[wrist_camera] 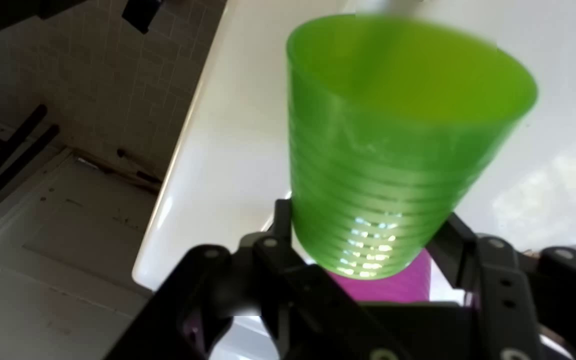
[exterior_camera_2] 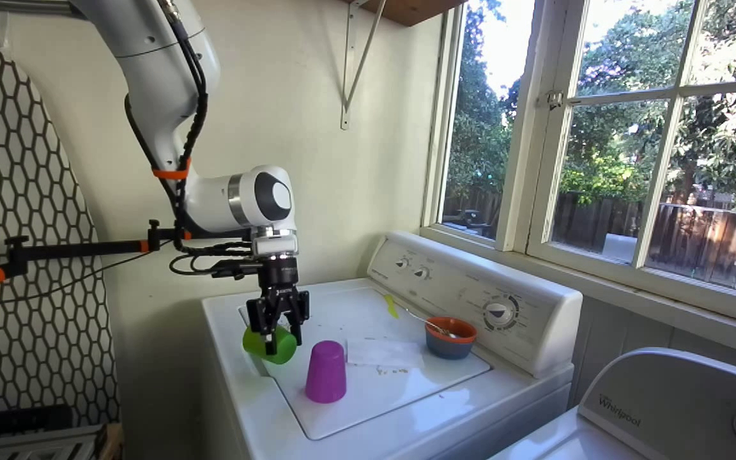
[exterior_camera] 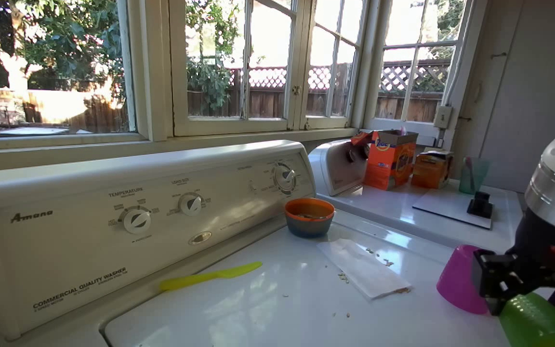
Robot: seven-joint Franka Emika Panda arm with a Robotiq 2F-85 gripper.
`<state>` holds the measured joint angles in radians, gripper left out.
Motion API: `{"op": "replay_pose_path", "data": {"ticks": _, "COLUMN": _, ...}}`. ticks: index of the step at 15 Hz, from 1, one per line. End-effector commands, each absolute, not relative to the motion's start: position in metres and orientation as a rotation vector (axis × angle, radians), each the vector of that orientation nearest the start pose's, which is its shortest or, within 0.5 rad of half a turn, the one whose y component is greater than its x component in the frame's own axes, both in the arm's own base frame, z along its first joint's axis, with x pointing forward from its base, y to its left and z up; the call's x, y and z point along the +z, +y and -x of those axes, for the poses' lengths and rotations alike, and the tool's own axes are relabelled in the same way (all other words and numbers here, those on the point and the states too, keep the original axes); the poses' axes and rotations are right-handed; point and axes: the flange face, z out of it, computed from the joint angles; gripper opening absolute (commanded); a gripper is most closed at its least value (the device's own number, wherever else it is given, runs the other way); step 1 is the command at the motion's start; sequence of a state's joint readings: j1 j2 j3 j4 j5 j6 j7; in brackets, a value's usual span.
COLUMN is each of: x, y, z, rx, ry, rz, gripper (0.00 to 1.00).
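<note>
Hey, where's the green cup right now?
In an exterior view, the green cup is left of the middle, tipped sideways and held by the end effector over the Amana washer, just left of the upside-down magenta cup.

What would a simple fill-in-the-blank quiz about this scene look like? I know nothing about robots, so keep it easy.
The cup held by the hand is coloured ____.
The magenta cup stands upside ____ on the washer.
The bowl has a rim coloured ____.
The washer's control panel carries the brand name ____.

Missing words, in order: green; down; orange; Amana.
</note>
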<state>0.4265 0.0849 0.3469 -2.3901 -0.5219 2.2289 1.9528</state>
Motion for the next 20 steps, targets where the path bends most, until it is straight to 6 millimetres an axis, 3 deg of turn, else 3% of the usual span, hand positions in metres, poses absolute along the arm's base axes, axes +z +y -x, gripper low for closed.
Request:
{"op": "replay_pose_path", "data": {"ticks": 1, "x": 0.301, "y": 0.323, "z": -0.346, "rx": -0.696, "ry": 1.360, "rz": 3.187, "gripper": 0.42}}
{"op": "replay_pose_path", "data": {"ticks": 11, "x": 0.345, "y": 0.317, "z": -0.342, "rx": -1.235, "ry": 1.553, "rz": 3.293, "gripper": 0.42}}
{"op": "replay_pose_path", "data": {"ticks": 14, "x": 0.347, "y": 0.314, "z": -0.343, "rx": -1.378, "ry": 1.656, "rz": 3.276, "gripper": 0.42}}
{"op": "replay_pose_path", "data": {"ticks": 20, "x": 0.332, "y": 0.313, "z": -0.355, "rx": -1.570, "ry": 1.791, "rz": 3.235, "gripper": 0.42}}
